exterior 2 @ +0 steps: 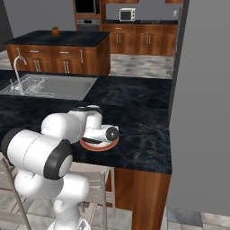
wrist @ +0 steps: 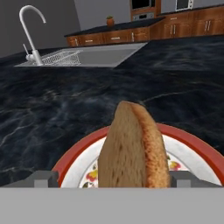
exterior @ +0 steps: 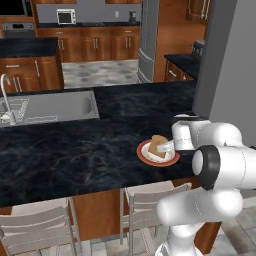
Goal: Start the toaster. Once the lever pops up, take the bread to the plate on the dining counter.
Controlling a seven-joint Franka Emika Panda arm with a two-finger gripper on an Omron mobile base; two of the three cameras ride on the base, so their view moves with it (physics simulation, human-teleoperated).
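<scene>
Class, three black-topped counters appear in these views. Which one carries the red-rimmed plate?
The dining counter, the nearest one, with the inset steel sink. The plate sits near its front edge, with the bread over it.

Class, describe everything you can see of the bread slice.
The bread is a thin tan slice with a darker brown crust and a rounded top. It stands on edge over the red-rimmed plate, tilted slightly, between the gripper fingers. The plate sits on the black counter. Whether its bottom edge touches the plate cannot be seen.
</scene>
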